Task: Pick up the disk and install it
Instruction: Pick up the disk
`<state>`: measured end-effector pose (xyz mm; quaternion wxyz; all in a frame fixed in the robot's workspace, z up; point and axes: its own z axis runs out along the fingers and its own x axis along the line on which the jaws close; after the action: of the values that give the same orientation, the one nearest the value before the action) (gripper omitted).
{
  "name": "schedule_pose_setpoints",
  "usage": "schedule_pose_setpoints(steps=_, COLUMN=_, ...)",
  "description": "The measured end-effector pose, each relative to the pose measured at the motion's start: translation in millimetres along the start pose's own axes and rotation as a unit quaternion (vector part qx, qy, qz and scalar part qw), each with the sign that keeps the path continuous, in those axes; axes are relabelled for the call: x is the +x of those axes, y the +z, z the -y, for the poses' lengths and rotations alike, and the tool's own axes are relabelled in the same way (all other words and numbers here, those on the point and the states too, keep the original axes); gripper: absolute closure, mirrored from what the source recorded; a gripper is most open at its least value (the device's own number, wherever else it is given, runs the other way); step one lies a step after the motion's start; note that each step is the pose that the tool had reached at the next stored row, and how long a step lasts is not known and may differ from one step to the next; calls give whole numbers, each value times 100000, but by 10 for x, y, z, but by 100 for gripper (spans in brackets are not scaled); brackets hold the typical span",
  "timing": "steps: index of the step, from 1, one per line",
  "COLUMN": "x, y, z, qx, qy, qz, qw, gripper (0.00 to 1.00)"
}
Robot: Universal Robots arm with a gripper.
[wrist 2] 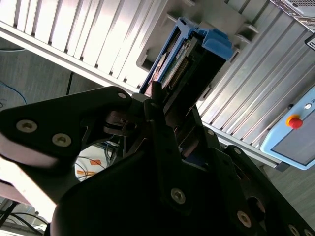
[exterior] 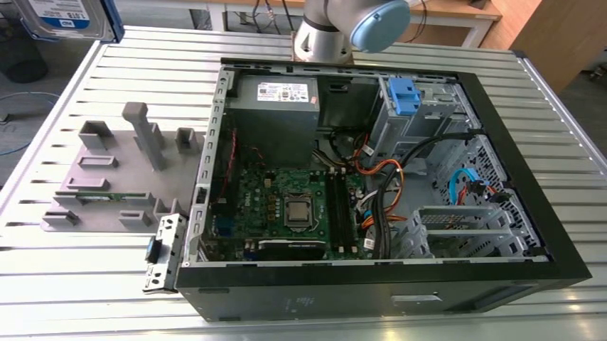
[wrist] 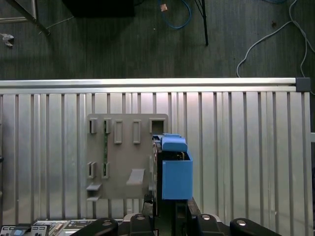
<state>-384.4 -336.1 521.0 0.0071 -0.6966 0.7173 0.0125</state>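
The pincer (wrist 2: 169,116) holds the disk (wrist: 176,181) by its flat faces; it seems stiff, fairly heavy and sensitive to shocks.

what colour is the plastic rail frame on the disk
Blue. The rail frame on the disk shows best in the first wrist view.

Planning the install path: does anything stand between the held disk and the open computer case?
Nothing visible blocks it. The claw holds the disk aloft at the exterior view's left, over the grey fixture plate, whose posts stand low. The case is open upward; black cables loop beside its drive cage.
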Motion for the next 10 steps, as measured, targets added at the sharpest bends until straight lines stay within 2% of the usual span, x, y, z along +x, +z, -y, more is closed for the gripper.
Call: schedule_pose_setpoints(steps=10, x=-1, y=-1, z=25, qx=-5, qy=1, qz=-2, qw=100000, gripper=65)
